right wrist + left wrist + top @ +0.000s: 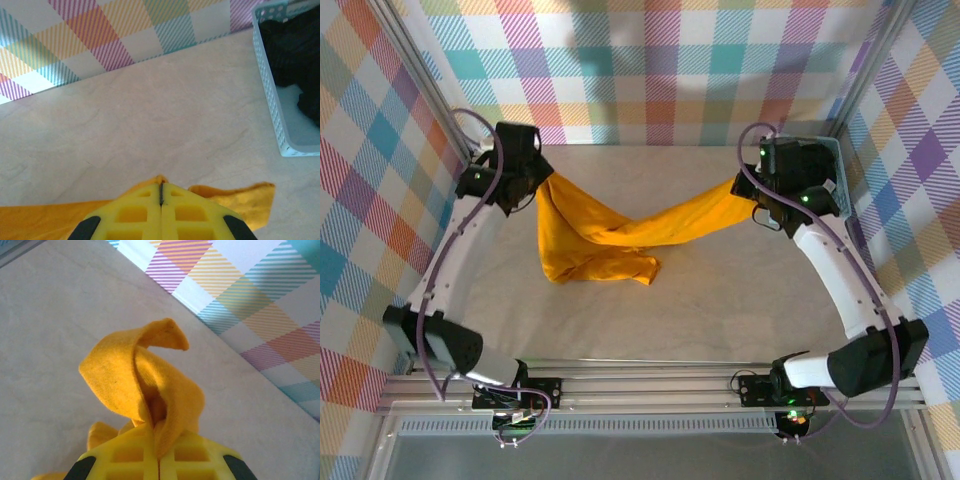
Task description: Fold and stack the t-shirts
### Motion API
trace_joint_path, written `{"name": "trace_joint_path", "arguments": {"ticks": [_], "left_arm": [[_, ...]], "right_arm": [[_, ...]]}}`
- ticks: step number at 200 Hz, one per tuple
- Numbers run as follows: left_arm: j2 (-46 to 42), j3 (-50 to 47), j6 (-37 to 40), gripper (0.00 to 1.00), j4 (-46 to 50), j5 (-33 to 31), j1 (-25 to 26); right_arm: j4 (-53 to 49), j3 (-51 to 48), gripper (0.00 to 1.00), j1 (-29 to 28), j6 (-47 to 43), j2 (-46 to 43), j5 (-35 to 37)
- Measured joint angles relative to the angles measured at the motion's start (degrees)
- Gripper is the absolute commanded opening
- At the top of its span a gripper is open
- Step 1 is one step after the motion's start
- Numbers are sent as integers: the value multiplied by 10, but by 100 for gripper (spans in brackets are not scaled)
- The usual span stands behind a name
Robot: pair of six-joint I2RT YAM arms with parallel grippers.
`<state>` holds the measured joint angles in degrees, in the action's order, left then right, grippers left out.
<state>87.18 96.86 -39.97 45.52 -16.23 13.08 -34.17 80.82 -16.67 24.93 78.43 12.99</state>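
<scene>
Orange shirt (600, 245): held off the bench at two ends, left of the middle of the bench. It runs in a twisted band from each arm down to a crumpled heap that rests on the bench between them, nearer the left arm.
Left gripper (542, 180): jaws closed on one end of the orange shirt, at the far left.
Right gripper (745, 190): jaws closed on the other end, at the far right, with the cloth pulled fairly taut towards it.
Left wrist view: the yellow jaws (159, 440) meet with a fold of the shirt (135, 380) pinched between them. A loose loop of cloth curls up beyond the tips, a detail the top view does not give.
Right wrist view: the yellow jaws (161, 192) are pressed together, and orange cloth (240, 197) spreads out from under them on both sides.
Black shirt (295, 45): bunched inside the basket, apart from the orange one.
Basket (272, 85): pale blue mesh, standing on the bench at the far right, just beyond the right gripper.
Bench (720, 310): pale, stone-like, matt surface.
Walls (660, 60): pastel checked panels on three sides.
Rail (650, 385): metal bar along the near edge, carrying both arm bases.
</scene>
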Motion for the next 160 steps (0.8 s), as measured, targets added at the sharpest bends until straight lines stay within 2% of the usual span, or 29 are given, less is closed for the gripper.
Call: {"name": "trace_joint_path", "arguments": {"ticks": [21,50,56,64,67,72,80,90,104,137,160], "left_arm": [[99,104,9,0,-6,12,-21],[299,311,12,1,-3,47,-54],[339,354,10,14,1,54,-60],[389,405,10,41,9,65,-64],[403,418,9,49,13,68,-65],[422,433,9,55,19,74,-65],[441,444,8,61,36,79,-67],[446,443,8,62,67,80,-66],[431,418,10,62,94,78,-57],[273,170,-1,53,103,106,-8],[198,60,-5,51,104,133,66]], "right_arm": [[-9,53,0,7,17,81,-2],[-23,139,0,24,44,224,-9],[-31,158,0,28,49,252,-11],[-42,182,0,35,59,290,-17],[-46,190,4,38,60,302,-17],[-51,201,13,42,65,320,-20],[-61,213,28,48,73,341,-26],[-80,226,41,55,76,361,-32],[-102,232,48,60,82,370,-40],[-113,165,48,62,88,329,-52],[-114,84,48,58,87,271,-61]]}}
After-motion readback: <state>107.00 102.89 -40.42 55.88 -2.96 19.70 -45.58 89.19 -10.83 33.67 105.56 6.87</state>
